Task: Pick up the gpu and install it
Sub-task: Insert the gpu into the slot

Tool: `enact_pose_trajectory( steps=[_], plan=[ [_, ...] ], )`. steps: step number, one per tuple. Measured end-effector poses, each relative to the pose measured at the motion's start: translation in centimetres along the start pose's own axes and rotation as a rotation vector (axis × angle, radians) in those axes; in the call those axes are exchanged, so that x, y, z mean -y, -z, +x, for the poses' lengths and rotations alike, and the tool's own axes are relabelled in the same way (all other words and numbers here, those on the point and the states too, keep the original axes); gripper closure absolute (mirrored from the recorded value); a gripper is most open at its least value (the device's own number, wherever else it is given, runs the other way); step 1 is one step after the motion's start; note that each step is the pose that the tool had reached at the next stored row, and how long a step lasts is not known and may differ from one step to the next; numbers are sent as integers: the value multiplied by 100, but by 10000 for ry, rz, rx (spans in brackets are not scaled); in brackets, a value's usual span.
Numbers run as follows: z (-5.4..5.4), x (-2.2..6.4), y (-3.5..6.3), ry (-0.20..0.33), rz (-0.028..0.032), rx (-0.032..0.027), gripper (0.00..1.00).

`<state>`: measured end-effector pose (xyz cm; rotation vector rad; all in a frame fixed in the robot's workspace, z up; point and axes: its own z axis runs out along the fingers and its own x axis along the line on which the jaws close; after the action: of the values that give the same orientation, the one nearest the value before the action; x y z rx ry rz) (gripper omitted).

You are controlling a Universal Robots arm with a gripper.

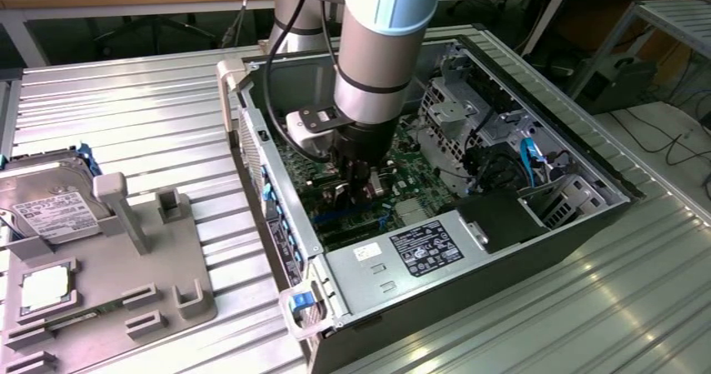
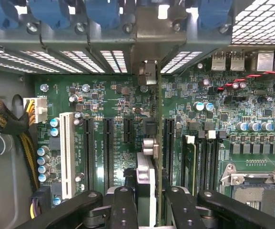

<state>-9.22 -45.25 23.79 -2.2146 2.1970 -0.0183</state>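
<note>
Pincer [image 2: 147, 200]: I have it clenched on the gpu [image 2: 146, 171], held edge-on.
Gpu position: inside the computer case [image 1: 578, 162], directly over the motherboard [image 2: 108, 100] slots.
Advice: I'd keep the card square, bracket aligned with the rear opening, pressing evenly.

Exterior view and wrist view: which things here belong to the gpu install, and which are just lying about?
In the job:
- gpu, edge-on between the fingers
- gripper, inside the computer case
- motherboard with its slots

Lying about:
- hard drive
- CPU chip
- grey parts holder

The end effector [image 1: 355, 192] reaches down into the open computer case [image 1: 555, 153].
</note>
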Motion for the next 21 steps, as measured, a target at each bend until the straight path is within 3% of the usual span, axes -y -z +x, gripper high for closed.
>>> enact_pose_trajectory(
  steps=[4,6,9,12,13,15,16,17,19,20,21],
  plan=[
    [-1,0,-2,-1,0,35,72],
    [-2,0,-4,1,1,-37,72],
    [-3,0,-3,6,-1,-236,72],
    [-3,0,-3,7,-3,-248,72],
    [-2,-1,-3,5,-3,-219,72],
    [-3,0,-5,3,0,-102,72],
    [-3,0,-5,1,0,-32,72],
    [-1,0,-4,0,0,93,72],
    [-1,-1,-5,-5,-2,230,72],
    [-2,-1,-5,-7,0,279,72],
    [-3,-1,-6,-8,1,292,72]
  ],
)
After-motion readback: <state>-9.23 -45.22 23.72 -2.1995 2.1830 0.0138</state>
